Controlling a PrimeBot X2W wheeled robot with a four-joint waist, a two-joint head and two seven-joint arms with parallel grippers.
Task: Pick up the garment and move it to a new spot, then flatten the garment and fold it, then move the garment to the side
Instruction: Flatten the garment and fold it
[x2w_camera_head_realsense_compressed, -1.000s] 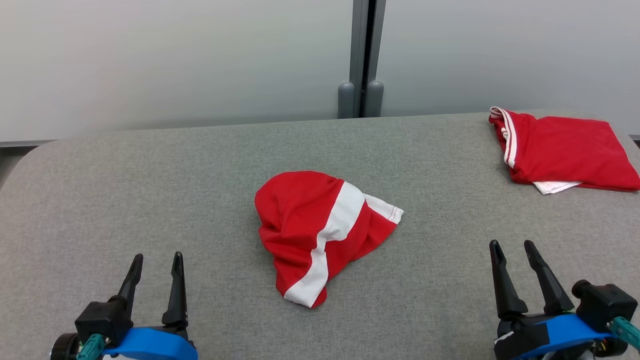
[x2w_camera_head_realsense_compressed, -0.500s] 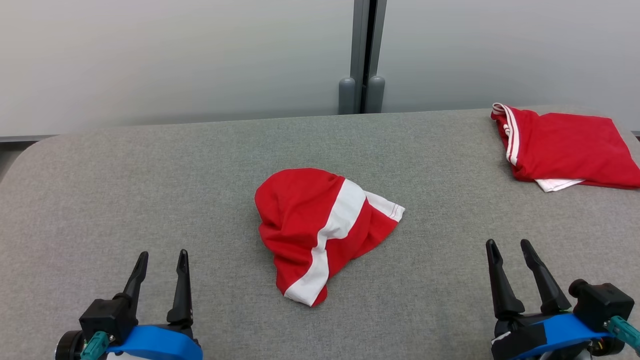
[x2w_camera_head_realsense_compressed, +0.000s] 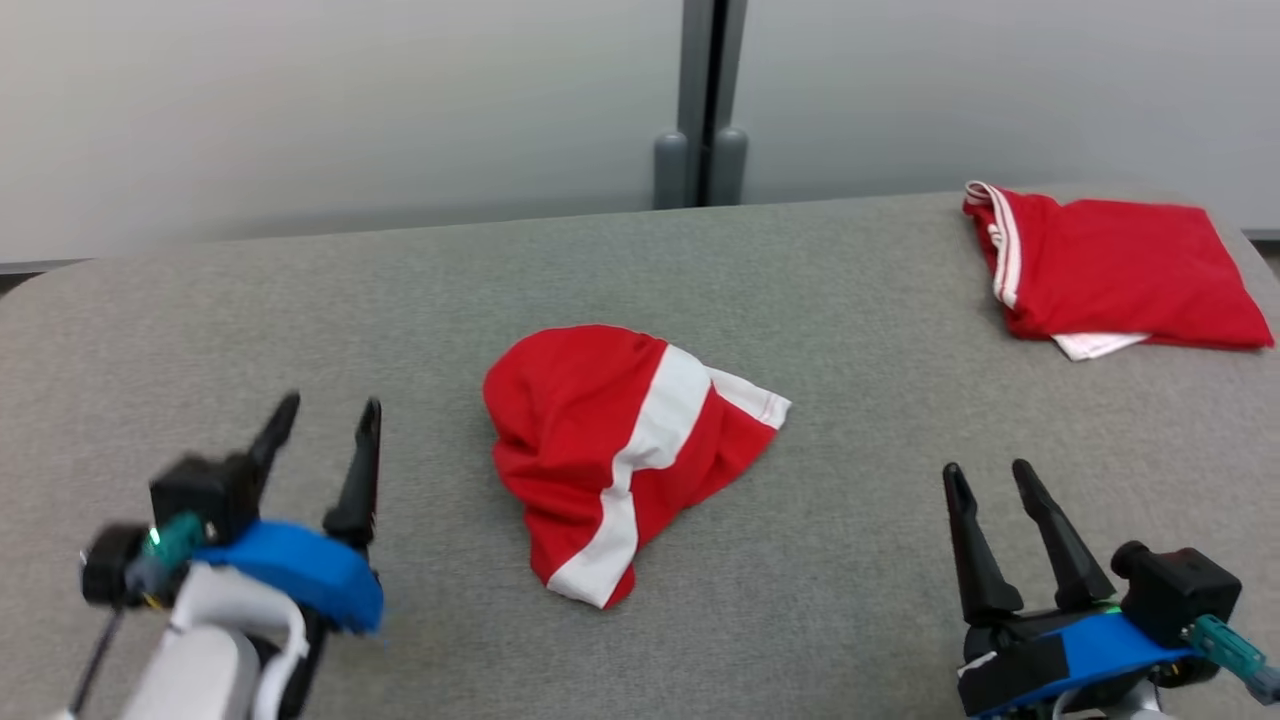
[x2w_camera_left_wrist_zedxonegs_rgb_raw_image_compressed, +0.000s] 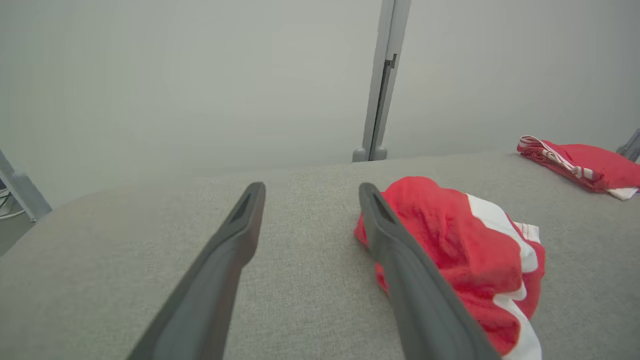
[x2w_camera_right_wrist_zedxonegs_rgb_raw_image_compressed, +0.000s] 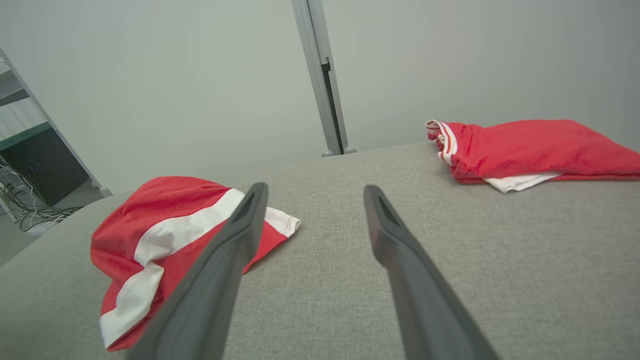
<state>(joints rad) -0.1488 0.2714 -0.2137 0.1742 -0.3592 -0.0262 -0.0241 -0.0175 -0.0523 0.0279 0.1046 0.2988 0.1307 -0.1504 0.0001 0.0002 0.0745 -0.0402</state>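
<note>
Left pincer released, jaws wide, nothing between them. Moved since a second ago: it sat low at the near-left edge, now it is further out over the counter, level with the left side of the garment and apart from it. Its pale forearm has come into the head view; the arm is blurred. In the left wrist view the left pincer points over bare counter, and the garment lies just past the right finger.

Right pincer released too, jaws wide, empty, at the near right about as before, well apart from the garment. The right wrist view has the right pincer over bare counter with the garment to its left.

The whole head view has shifted a little left and up: camera move, not the cloth. Garment unchanged: a crumpled red heap with a white band, mid-counter, untouched. A second red garment, the folded shirt, lies flat at the far right corner, same as before.

Counter has a gray fabric top with rounded corners. Behind it is a plain pale wall with a gray upright post at the middle. Right wrist view, far left: shelving and loose cables on the floor.
</note>
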